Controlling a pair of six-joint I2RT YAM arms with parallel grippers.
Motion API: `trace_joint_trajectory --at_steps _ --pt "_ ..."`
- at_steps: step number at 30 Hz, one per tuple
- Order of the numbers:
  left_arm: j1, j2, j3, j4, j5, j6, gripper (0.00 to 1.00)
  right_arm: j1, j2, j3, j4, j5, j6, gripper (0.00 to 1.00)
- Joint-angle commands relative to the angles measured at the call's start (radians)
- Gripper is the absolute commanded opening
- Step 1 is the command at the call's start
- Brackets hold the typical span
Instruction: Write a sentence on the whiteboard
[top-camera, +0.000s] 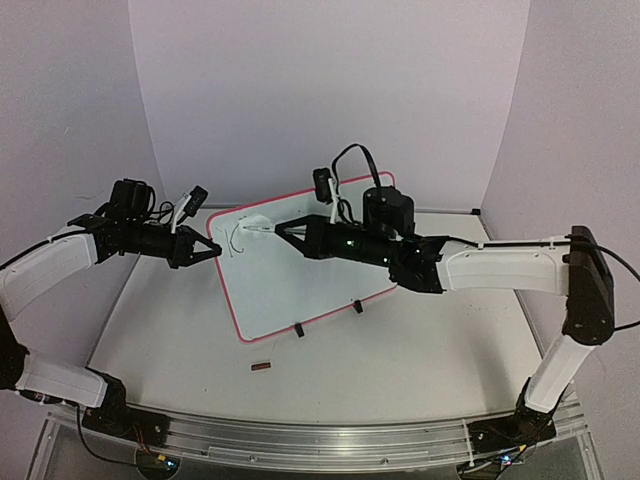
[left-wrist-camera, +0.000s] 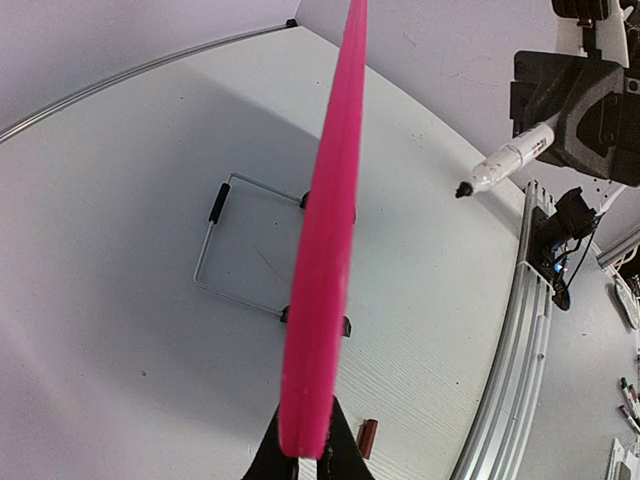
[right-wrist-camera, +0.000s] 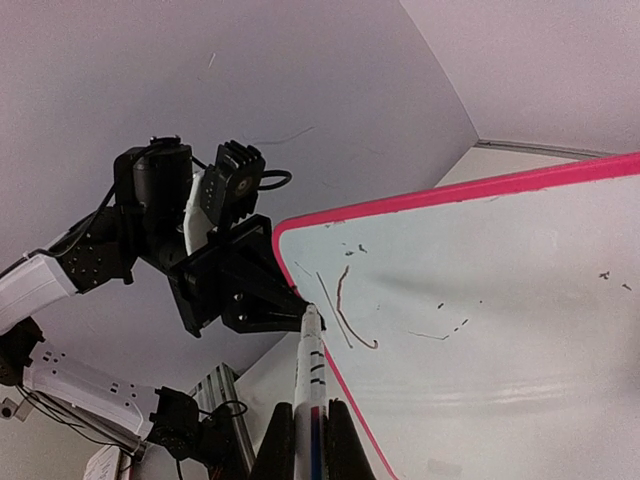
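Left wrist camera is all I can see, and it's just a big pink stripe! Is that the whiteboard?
Observer: Yes, that is the whiteboard seen edge-on. From above, its face is white with a red rim.
Operator: Is there any writing on it?
Observer: Only a few thin strokes near its upper left corner, and no whole word.
Operator: Where's the pen pointing?
Observer: The right gripper holds the marker with its tip by those strokes, close to the left gripper pinching the rim.
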Motion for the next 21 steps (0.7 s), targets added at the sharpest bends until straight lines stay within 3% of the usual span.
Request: trace_joint_trajectory --at_steps 1,21 --pt "-0.001 -0.013 0.005 -0.026 -0.080 0.036 0.00 -0.007 0.034 0.063 0.008 -0.022 -0.008 0.00" --pt "-0.002 -0.010 0.006 -0.026 -0.080 0.036 0.00 -0.025 0.094 0.088 -0.044 0.015 0.002 0.00"
